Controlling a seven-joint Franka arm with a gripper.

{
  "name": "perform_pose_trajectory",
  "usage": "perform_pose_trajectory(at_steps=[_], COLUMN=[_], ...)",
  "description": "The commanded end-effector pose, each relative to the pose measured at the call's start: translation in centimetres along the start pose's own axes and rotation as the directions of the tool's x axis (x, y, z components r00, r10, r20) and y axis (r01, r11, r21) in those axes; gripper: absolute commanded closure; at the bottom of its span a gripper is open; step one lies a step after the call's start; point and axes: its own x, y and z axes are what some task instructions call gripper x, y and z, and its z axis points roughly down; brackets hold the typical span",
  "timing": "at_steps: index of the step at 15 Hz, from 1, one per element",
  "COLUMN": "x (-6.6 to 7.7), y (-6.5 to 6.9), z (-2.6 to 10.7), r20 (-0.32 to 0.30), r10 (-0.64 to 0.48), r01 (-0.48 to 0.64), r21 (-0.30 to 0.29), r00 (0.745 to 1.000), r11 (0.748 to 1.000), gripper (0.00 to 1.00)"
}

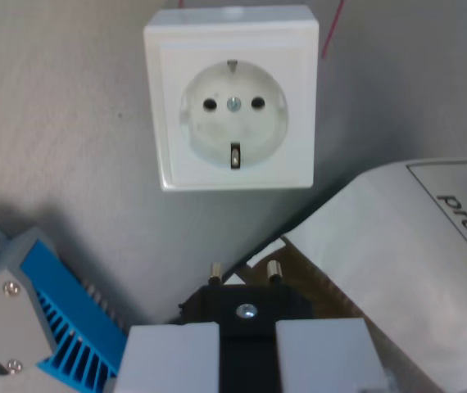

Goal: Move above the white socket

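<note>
The gripper (247,348) fills the bottom centre of the wrist view. Its two pale grey fingers (168,360) are clamped on a black plug (246,307), held between them with a small silver screw showing on its top. Two metal pins (274,270) stick out of the plug, pointing up the frame.

Further up the frame from the plug, well apart from it, lies the white socket (233,98). It is a square white box flat on a grey surface (61,106). Its round recess has two dark pin holes side by side, a centre screw and two earthing clips.

To the wrist view's left of the plug sits a grey and blue ribbed part (49,315), likely a heat sink. To the plug's right lies a white paper sheet (405,262) with a printed box; only broken letters, something like "prene", can be read. A thin red wire (332,33) runs past the socket's upper right corner.

To do this step well, the arm should probably travel forward until the pins sit directly over the two holes, keeping them level with that pair and the plug off the socket face.
</note>
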Motion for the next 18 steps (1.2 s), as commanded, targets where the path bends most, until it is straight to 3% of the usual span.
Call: perform_pose_trajectory(at_steps=[1,11,18], x=[1.1,3.2,3.8], y=[-0.1,-0.2,-0.2], z=[1.0,3.3,4.1], r20=[-0.02,-0.009,-0.019], r10=[0.024,0.03,0.024], r01=[-0.023,-0.029,-0.023], r21=[0.036,0.042,0.037], r00=[1.0,1.0,1.0], r11=[0.999,0.999,0.999], gripper=[1.0,1.0,1.0])
